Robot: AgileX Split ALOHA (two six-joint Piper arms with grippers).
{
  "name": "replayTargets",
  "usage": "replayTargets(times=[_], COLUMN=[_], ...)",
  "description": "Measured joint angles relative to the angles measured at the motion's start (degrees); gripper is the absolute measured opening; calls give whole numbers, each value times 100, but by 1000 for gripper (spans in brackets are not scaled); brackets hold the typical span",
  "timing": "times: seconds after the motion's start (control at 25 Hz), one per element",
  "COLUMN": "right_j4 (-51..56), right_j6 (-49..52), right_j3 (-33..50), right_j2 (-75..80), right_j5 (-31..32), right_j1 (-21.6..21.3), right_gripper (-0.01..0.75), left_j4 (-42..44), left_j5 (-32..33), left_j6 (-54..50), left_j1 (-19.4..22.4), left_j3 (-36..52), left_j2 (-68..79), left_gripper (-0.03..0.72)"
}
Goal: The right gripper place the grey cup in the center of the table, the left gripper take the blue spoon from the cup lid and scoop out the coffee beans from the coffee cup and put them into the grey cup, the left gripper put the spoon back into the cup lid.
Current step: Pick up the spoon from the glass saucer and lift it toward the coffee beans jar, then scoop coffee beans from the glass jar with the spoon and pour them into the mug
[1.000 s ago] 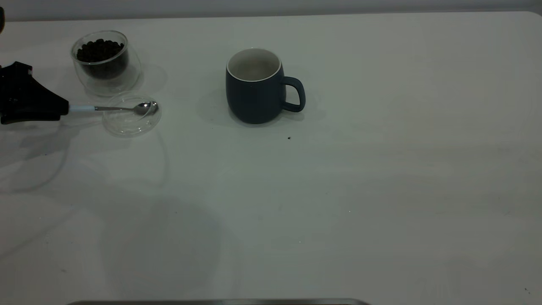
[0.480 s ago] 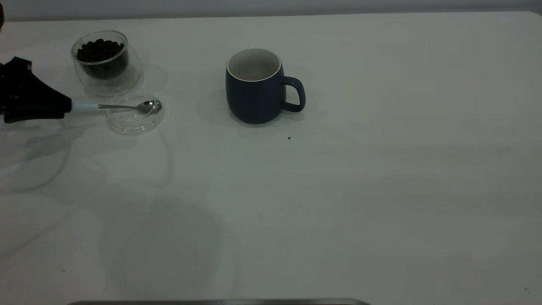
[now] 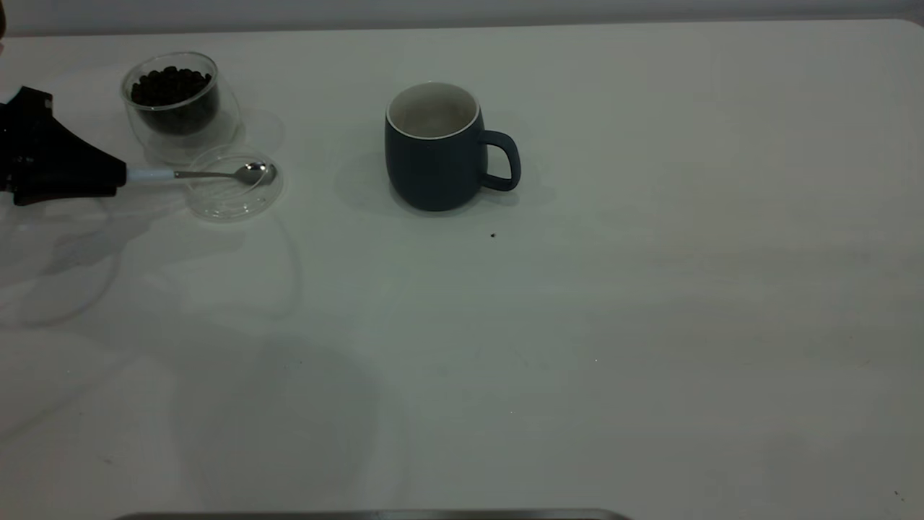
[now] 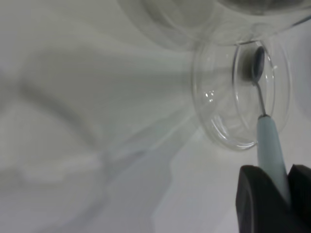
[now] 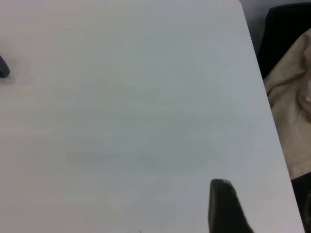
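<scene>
Spoon (image 3: 216,173) lifted slightly; left gripper (image 3: 115,177) clamped on.

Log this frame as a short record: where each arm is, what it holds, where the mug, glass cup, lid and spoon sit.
left gripper: table's left edge, shut on the blue spoon's handle
spoon bowl: over the cup lid
coffee cup: behind the lid, holds coffee beans
grey cup: mid-table, upright, handle toward the right arm's side
right gripper: away from the objects, above bare table

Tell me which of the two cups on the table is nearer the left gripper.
The coffee cup, the clear handleless glass holding coffee beans, stands right beside the left gripper. The grey cup sits far off, mid-table.
</scene>
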Motion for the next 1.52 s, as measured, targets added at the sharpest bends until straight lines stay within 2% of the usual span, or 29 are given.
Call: replayTargets(times=[0.32, 0.76, 0.92, 1.08, 1.2, 1.52], right_j4=[0, -5, -5, -5, -5, -5], right_j6=[0, 0, 0, 0, 0, 0], right_j3=[0, 0, 0, 0, 0, 0], right_j2=[0, 0, 0, 0, 0, 0], right_j5=[0, 0, 0, 0, 0, 0], right_j1=[0, 0, 0, 0, 0, 0], right_gripper=[358, 358, 358, 358, 358, 358], left_j4=[64, 157, 171, 184, 506, 587], left_j5=[328, 1395, 1558, 1611, 1593, 1353], left_j6=[-22, -54, -86, -409, -473, -572], left_j1=[0, 85, 411, 934, 1222, 1265], left_j3=[0, 0, -172, -505, -530, -531], left_j2=[-457, -1069, -1300, -1346, -1339, -708], left_gripper=[133, 132, 131, 131, 131, 131])
